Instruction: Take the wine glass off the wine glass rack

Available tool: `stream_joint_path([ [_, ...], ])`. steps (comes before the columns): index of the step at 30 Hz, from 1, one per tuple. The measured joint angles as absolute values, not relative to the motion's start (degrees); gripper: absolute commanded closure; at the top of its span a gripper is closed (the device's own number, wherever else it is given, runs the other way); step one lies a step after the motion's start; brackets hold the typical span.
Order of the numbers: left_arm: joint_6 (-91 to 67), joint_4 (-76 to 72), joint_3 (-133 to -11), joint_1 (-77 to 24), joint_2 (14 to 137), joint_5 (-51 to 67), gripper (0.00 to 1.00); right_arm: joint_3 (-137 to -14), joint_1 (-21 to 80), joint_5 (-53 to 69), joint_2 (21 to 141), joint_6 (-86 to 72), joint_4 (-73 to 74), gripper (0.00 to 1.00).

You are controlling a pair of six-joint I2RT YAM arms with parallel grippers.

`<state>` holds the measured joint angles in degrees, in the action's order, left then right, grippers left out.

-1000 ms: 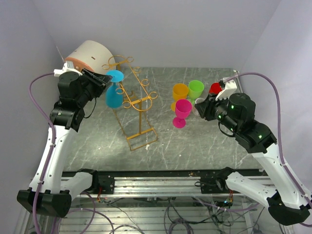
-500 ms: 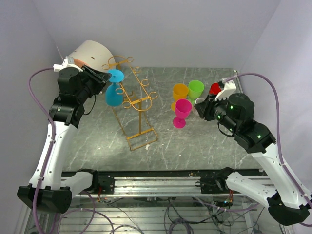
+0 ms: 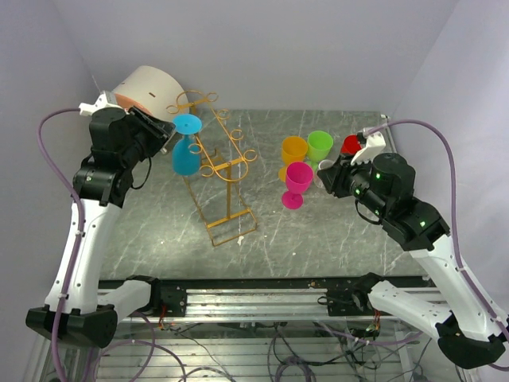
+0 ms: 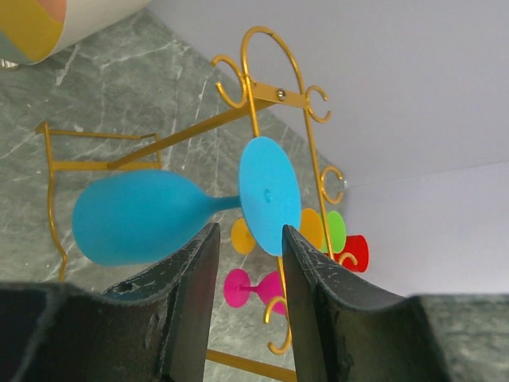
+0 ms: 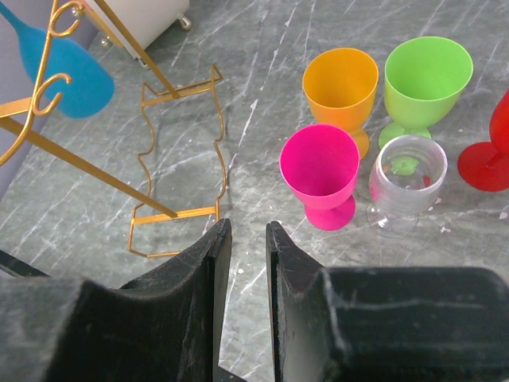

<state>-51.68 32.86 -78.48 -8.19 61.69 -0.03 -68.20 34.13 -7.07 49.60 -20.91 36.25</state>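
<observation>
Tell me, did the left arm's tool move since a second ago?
Yes. The left tool has pulled back a little, leftward, away from the blue glass, which hangs in the same place on the gold rack.

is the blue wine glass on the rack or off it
On it: the blue wine glass hangs upside down, foot up among the arms of the wine glass rack, bowl below. The left gripper is open, not gripping.
</observation>
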Motion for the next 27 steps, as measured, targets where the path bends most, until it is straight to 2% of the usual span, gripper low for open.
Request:
stream_joint_path([
  [13,-51.4,32.5,-78.5,-8.2,65.3,0.1,0.54,-67.9,34.1,-6.9,48.7,-20.9,36.1,0.76],
  [21,-52.4,29.9,-78.2,-8.2,66.9,1.1,0.67,-66.7,34.1,-6.9,48.6,-20.9,35.6,0.76],
  [27,-52.9,28.5,-78.0,-8.1,67.1,1.8,0.73,-66.0,34.1,-6.9,48.4,-20.9,35.2,0.76],
])
